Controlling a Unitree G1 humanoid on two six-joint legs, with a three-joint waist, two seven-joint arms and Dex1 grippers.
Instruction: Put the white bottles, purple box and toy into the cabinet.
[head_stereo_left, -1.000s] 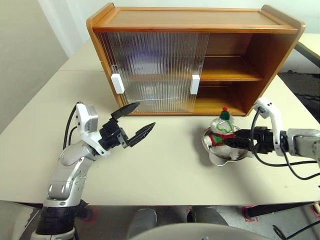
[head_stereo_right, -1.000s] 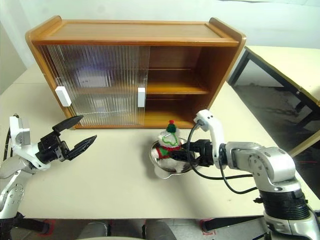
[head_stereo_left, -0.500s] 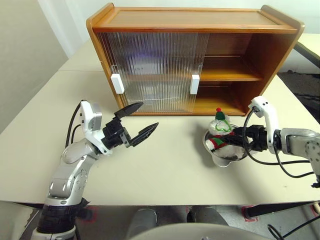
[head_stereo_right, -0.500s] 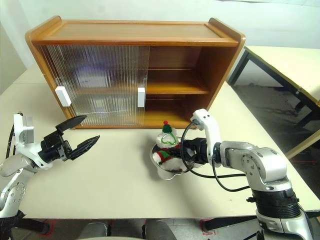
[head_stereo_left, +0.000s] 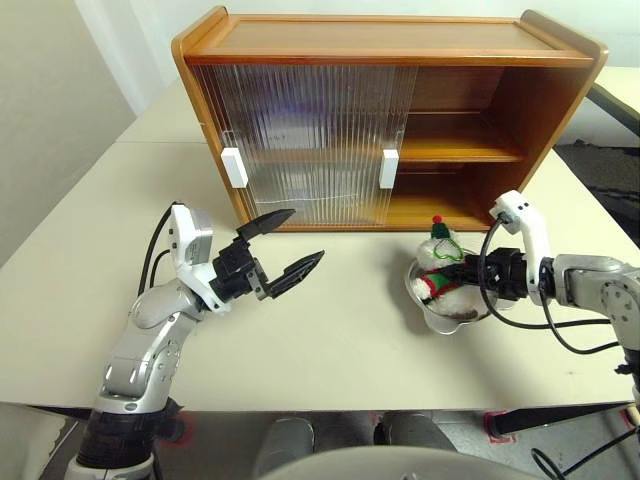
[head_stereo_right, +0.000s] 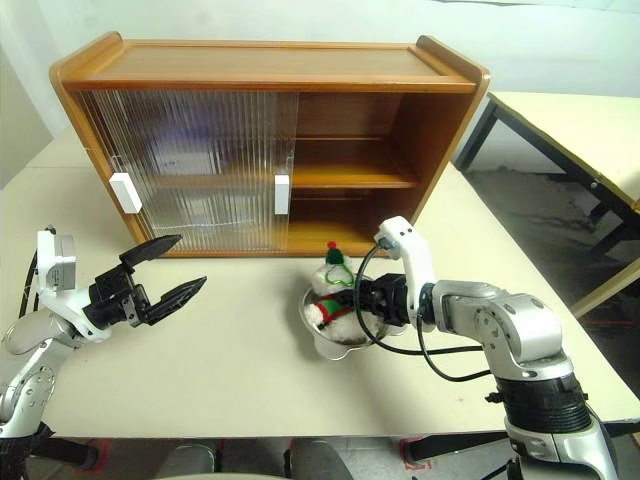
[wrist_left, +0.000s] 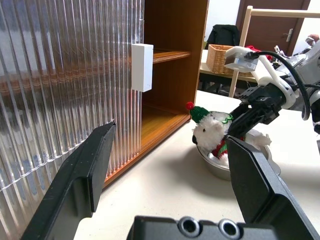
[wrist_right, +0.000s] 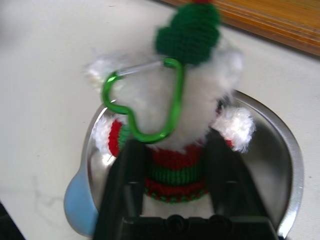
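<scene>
The cabinet (head_stereo_left: 390, 120) stands at the far side of the table (head_stereo_left: 330, 330), and everything else is placed from it; its two ribbed sliding doors (head_stereo_left: 300, 140) with white handles (head_stereo_left: 235, 166) cover its left part, while the right part is open, showing both wooden shelves (head_stereo_left: 455, 150). Just in front of that open part, on the table, sits a metal bowl (head_stereo_left: 450, 300); the toy (head_stereo_left: 437, 265) is in the bowl, a white plush animal in a red-and-green striped sweater with a green hat and red pompom, a green clip (wrist_right: 145, 100) hanging at the back of its head. The right gripper (wrist_right: 172, 165) reaches into the bowl from the side away from the doors; its two black fingers (wrist_right: 127, 175) are narrowed against the two sides of the toy's striped sweater, pressing the plush between them; the toy rests in the bowl. The left gripper (head_stereo_left: 285, 245) hangs above the table in front of the closed doors, near the left handle; its fingers (head_stereo_left: 262, 220) are spread wide with nothing between them, and they point towards the toy and the open part of the cabinet.
</scene>
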